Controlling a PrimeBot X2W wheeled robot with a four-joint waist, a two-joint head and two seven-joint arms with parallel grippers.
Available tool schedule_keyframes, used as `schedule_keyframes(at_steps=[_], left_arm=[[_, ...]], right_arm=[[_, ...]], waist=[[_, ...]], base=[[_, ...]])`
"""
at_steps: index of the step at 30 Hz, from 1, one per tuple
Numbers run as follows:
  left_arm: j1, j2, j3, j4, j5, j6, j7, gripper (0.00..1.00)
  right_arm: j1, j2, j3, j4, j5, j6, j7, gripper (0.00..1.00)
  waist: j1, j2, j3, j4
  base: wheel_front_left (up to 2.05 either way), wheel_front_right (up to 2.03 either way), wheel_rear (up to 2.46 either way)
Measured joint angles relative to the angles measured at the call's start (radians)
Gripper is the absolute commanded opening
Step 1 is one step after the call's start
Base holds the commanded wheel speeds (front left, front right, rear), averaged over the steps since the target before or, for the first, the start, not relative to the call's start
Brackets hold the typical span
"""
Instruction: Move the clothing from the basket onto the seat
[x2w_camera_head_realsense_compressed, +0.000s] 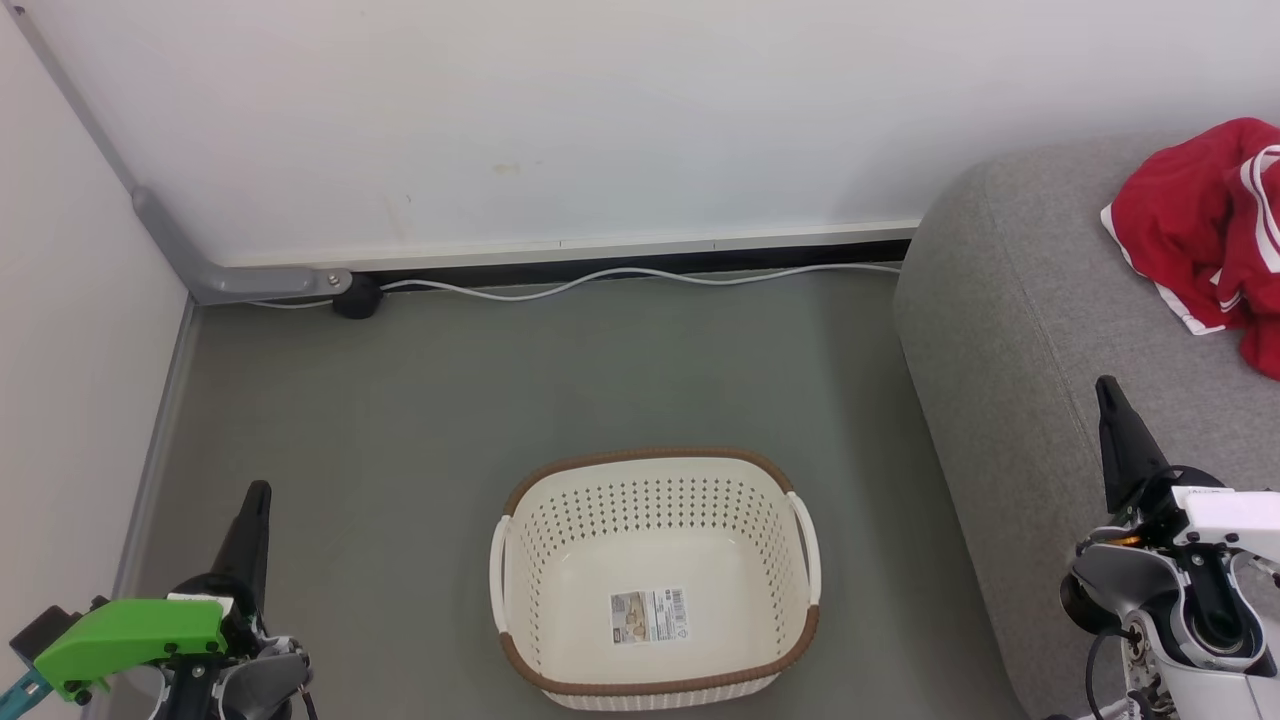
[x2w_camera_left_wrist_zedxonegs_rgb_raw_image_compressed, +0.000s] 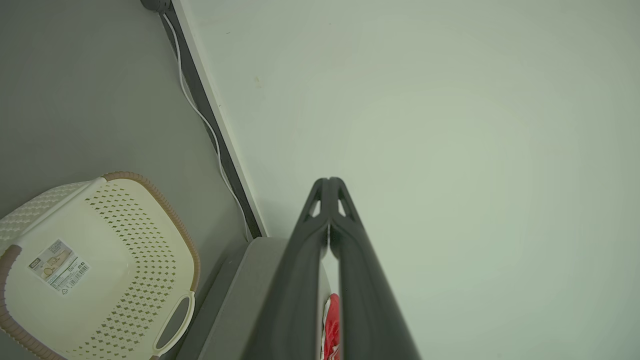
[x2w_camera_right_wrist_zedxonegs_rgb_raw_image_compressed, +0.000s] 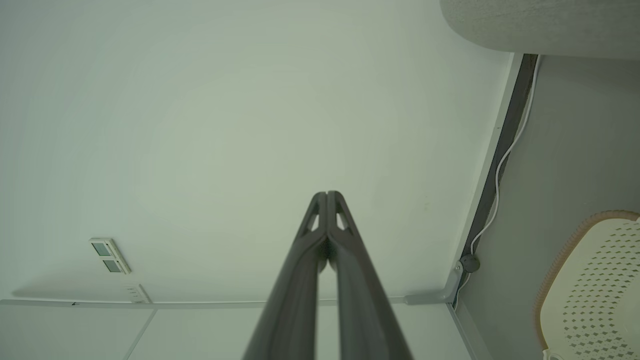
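Grey floor (x2w_camera_head_realsense_compressed: 400, 450), white wall (x2w_camera_head_realsense_compressed: 600, 120) | basket (x2w_camera_head_realsense_compressed: 640, 455) on floor, label (x2w_camera_head_realsense_compressed: 650, 615) inside, print unreadable | clothing (x2w_camera_head_realsense_compressed: 1200, 220) on seat (x2w_camera_head_realsense_compressed: 1000, 330) | left gripper (x2w_camera_left_wrist_zedxonegs_rgb_raw_image_compressed: 329, 181), right gripper (x2w_camera_right_wrist_zedxonegs_rgb_raw_image_compressed: 327, 194) clenched, fingertips touching

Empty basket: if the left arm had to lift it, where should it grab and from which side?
Probably the white handle on the basket's left side, left gripper coming from above: a thin loop standing off the wall, nearest that arm, and the basket sits upright, leaving it open on top.
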Motion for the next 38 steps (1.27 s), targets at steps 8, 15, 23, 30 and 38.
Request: schedule_keyframes(at_steps=[8, 15, 23, 30, 38], left_arm=[[0.000, 0.000, 0.000, 0.000, 0.000, 0.000, 0.000, 0.00], [0.000, 0.000, 0.000, 0.000, 0.000, 0.000, 0.000, 0.00], [0.000, 0.000, 0.000, -0.001, 0.000, 0.000, 0.000, 0.00], [0.000, 0.000, 0.000, -0.001, 0.000, 0.000, 0.000, 0.00], [0.000, 0.000, 0.000, -0.001, 0.000, 0.000, 0.000, 0.00]], right_arm=[[0.000, 0.000, 0.000, 0.000, 0.000, 0.000, 0.000, 0.00], [0.000, 0.000, 0.000, 0.000, 0.000, 0.000, 0.000, 0.00], [0.000, 0.000, 0.000, 0.000, 0.000, 0.000, 0.000, 0.00], [0.000, 0.000, 0.000, 0.000, 0.000, 0.001, 0.000, 0.00], [0.000, 0.000, 0.000, -0.001, 0.000, 0.001, 0.000, 0.00]], waist=[[0.0000, 0.0000, 0.000, 0.000], [0.0000, 0.0000, 0.000, 0.000], [0.0000, 0.0000, 0.000, 0.000], [0.0000, 0.0000, 0.000, 0.000], [0.0000, 0.0000, 0.000, 0.000]], base=[[0.00, 0.00, 0.00], [0.00, 0.00, 0.00], [0.00, 0.00, 0.00], [0.00, 0.00, 0.00], [0.00, 0.00, 0.00]])
